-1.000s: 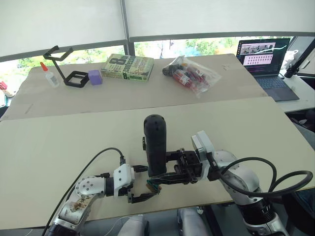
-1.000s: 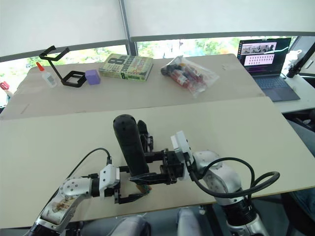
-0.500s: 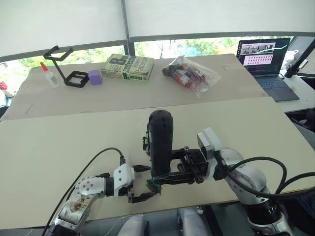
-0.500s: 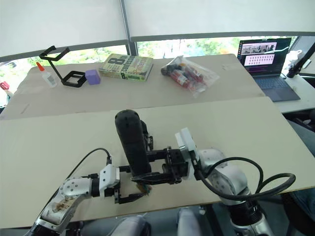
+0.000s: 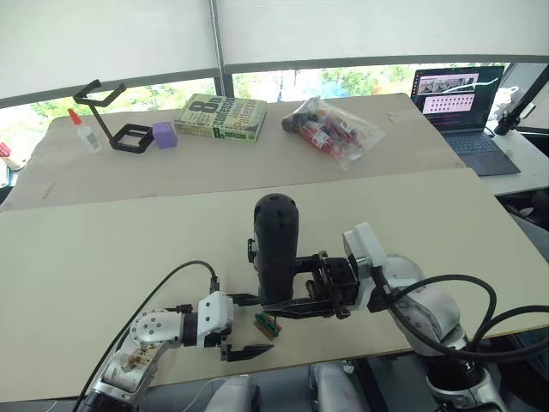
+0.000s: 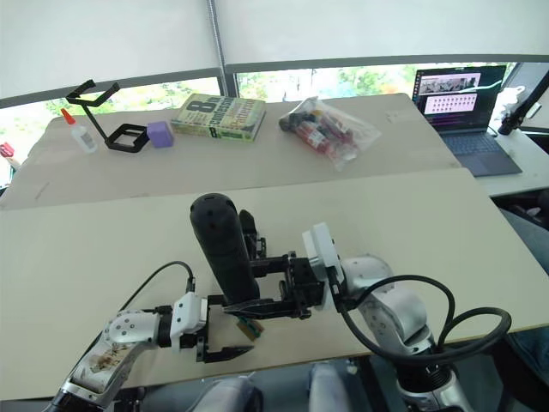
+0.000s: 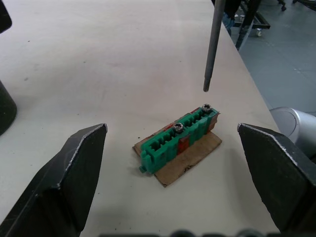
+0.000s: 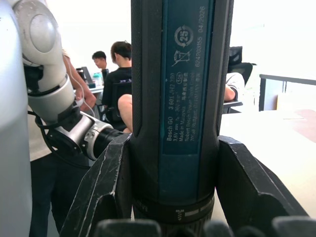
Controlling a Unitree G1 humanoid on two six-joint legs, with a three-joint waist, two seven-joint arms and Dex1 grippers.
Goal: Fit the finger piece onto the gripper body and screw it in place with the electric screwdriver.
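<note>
Screw pickup in hand: right tool (image 5: 300, 307) clamped on upright electric screwdriver (image 5: 275, 249), bit poised above green screw block (image 7: 177, 137) on desk (image 5: 103, 257); left tool (image 7: 173, 177) wide open, empty; next, lowering bit onto screw head

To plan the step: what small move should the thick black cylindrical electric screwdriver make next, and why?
Probably lower the screwdriver slightly: its thin metal bit hangs above the end screw of the small green-and-red block, apart from it.

Left claw (image 5: 250, 326) spread wide, low; right claw (image 5: 296, 300) clamped, raised.
</note>
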